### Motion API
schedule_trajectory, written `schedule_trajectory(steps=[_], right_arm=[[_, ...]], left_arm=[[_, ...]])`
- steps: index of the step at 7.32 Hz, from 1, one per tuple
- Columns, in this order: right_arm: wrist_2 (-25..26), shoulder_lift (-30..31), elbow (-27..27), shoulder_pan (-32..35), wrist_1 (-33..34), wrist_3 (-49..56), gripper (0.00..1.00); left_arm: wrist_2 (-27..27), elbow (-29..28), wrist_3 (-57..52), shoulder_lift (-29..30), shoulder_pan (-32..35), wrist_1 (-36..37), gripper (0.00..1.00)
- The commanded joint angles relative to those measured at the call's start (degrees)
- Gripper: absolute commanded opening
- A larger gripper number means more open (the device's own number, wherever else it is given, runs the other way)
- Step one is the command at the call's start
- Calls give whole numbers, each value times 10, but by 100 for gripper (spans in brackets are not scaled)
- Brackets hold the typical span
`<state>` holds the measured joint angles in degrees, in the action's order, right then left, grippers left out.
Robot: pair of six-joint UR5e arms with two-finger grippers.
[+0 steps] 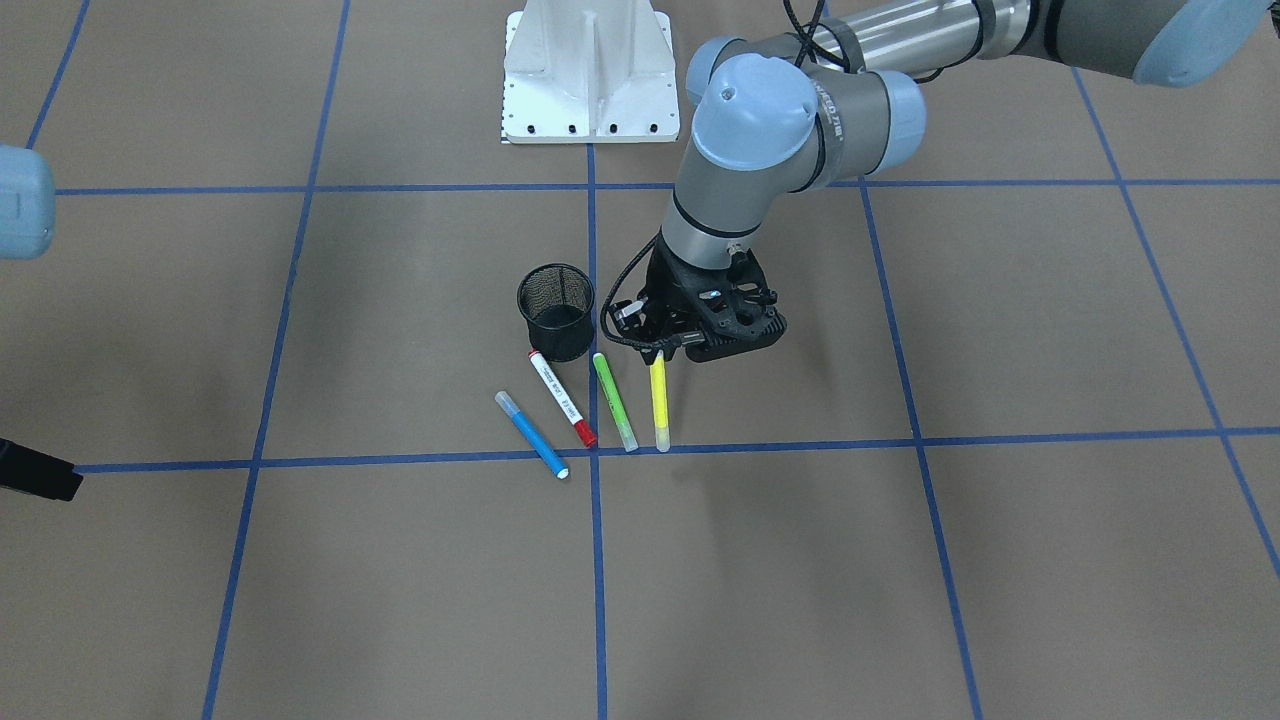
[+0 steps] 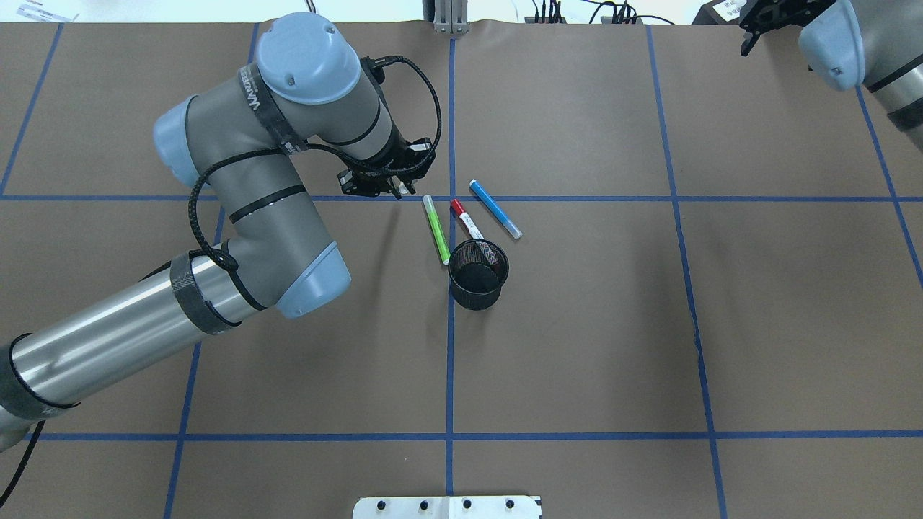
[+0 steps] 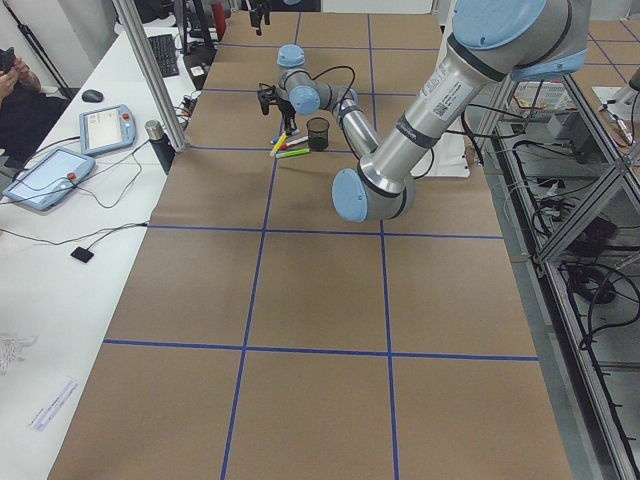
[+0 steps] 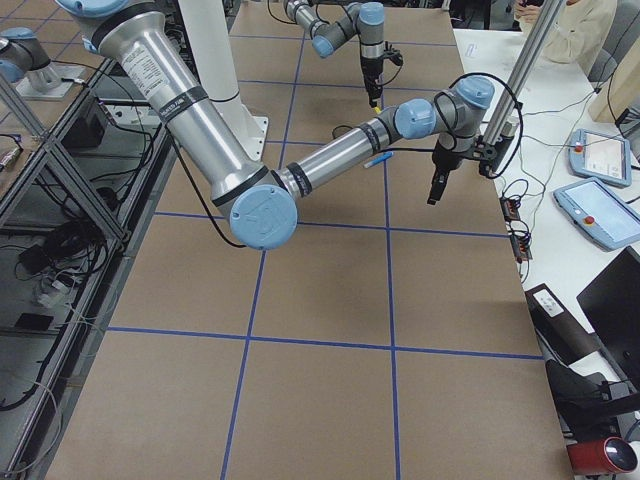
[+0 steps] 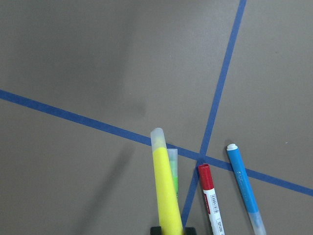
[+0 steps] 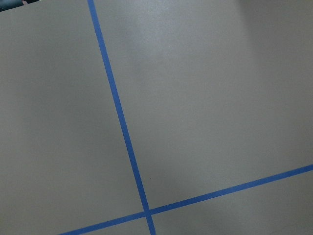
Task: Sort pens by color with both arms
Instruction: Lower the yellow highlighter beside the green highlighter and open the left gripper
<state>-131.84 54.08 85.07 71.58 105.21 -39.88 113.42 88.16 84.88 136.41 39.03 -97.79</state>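
As the left fingers (image 5: 156,231) held the yellow pen (image 1: 659,400) by one end near the cup (image 1: 556,332), it could have swivelled loose; the right fingers were open and empty.

- I am running this rig from afar, and what I am looking at is a robotics lab.
- Two industrial jointed arms, the left arm (image 2: 245,216) and the right arm (image 4: 200,110), are reaching over a long table (image 3: 320,400) that is wearing brown paper, marked off in squares by blue tape lines (image 1: 600,560).
- A white bolted pedestal (image 1: 590,75) is standing on the paper.
- Teach pendants (image 3: 105,128) are lying on a white side bench (image 3: 60,290), where a person (image 3: 22,105) is sitting.
- Aluminium framing (image 3: 150,75) and loose cables (image 3: 598,300) are running along the table's sides.
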Motion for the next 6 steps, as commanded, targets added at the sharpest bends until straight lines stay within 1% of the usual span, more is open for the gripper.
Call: schedule_trajectory(steps=[1, 2, 3, 4, 5, 6], right_arm=[[0, 0, 0, 0, 0, 0, 98], [0, 0, 0, 0, 0, 0, 98], [0, 0, -1, 0, 0, 0, 98], [0, 0, -1, 0, 0, 0, 98], [-1, 0, -1, 0, -1, 1, 98], [0, 0, -1, 0, -4, 1, 98]], left_arm=[[-15, -4, 2, -3, -20, -8, 0], [-28, -8, 1, -3, -25, -24, 0], [-29, -11, 0, -4, -26, -34, 1], [-29, -12, -8, -7, -26, -42, 16], [-29, -12, -39, -19, -25, -63, 54], [-29, -8, -79, -25, -23, -64, 77]])
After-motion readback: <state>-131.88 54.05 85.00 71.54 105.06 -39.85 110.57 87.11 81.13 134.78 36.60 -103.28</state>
